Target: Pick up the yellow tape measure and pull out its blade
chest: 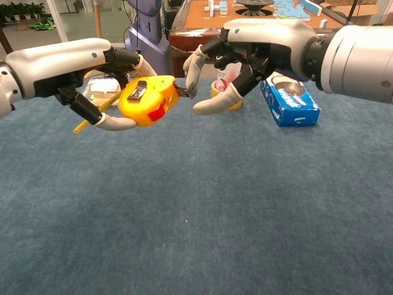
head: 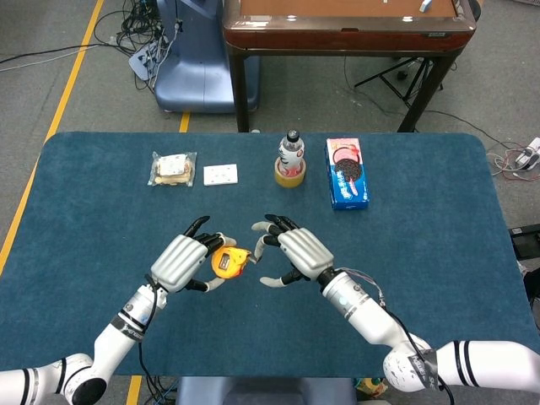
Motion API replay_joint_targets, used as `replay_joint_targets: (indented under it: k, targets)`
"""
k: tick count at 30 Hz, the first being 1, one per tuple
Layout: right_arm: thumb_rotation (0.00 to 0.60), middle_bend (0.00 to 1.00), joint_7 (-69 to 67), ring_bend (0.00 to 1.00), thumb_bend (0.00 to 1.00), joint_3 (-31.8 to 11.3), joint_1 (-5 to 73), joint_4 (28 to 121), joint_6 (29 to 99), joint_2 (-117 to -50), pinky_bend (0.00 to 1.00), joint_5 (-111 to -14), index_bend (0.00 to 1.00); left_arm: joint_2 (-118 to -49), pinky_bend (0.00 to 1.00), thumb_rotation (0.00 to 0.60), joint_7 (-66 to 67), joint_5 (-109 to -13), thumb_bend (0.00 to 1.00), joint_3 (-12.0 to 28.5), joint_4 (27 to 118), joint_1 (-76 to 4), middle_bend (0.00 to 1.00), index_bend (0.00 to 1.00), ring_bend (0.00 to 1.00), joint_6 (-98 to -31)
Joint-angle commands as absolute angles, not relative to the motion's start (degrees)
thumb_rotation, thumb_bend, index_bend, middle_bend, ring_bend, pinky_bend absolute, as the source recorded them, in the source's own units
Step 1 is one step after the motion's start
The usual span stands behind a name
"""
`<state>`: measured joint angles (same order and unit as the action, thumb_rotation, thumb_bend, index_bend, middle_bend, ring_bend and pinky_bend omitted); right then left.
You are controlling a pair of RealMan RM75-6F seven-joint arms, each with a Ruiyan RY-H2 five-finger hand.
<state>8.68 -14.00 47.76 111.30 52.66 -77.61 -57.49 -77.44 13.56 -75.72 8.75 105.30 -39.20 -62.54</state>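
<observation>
Blue table [head: 101, 202]; left hand [head: 181, 261] grips tape measure [chest: 146, 99]; right hand's finger hooks its blade tip [chest: 183, 92].

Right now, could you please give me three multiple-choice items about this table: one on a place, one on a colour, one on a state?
1. Where is the bottle?
A. In the tape roll
B. On the blue box
C. Beside the snack bag

2. What colour is the tape measure?
A. Green
B. Yellow
C. White

3. What is the left hand doing?
A. Lying flat on the table
B. Holding the bottle
C. Holding the tape measure off the table

Answers: 1 A, the bottle stands inside the yellow ring. 2 B, its case is yellow with a red button. 3 C, the chest view shows it gripped above the cloth, the right hand at its front.
</observation>
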Motion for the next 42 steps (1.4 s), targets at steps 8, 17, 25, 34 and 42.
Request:
replay_joint_targets:
  k: [8, 17, 25, 34, 42]
  targets:
    - [0.600, 0.19, 8.55, 0.00, 0.26, -14.11, 48.14, 110.59, 53.02, -78.15, 0.03, -57.04, 0.53, -77.55, 0.00, 0.600, 13.57, -75.81, 0.25, 8.69, 105.16, -39.22, 0.54, 0.55, 0.36, -62.41]
    - [0.600, 0.23, 8.79, 0.00, 0.26, -13.84, 48.29, 110.47, 53.27, -78.21, 0.03, -56.58, 0.58, -77.62, 0.00, 0.600, 13.18, -75.59, 0.25, 8.72, 104.46, -39.19, 0.54, 0.55, 0.36, -62.23]
    - [0.600, 0.24, 8.63, 0.00, 0.28, -13.75, 48.29, 110.07, 53.45, -78.27, 0.03, -56.02, 0.58, -77.63, 0.00, 0.600, 12.87, -75.65, 0.25, 8.73, 104.30, -39.16, 0.54, 0.55, 0.36, -62.17]
    - [0.600, 0.24, 8.54, 0.00, 0.33, -14.05, 48.38, 109.76, 53.91, -78.51, 0.03, -55.77, 0.59, -77.53, 0.00, 0.600, 12.99, -75.82, 0.25, 8.86, 104.58, -39.22, 0.54, 0.55, 0.35, -62.25]
    - [0.600, 0.25, 8.36, 0.00, 0.40, -14.23, 48.35, 109.63, 54.28, -78.70, 0.03, -55.70, 0.59, -77.36, 0.00, 0.600, 13.03, -75.87, 0.25, 8.98, 104.86, -39.23, 0.54, 0.55, 0.35, -62.33]
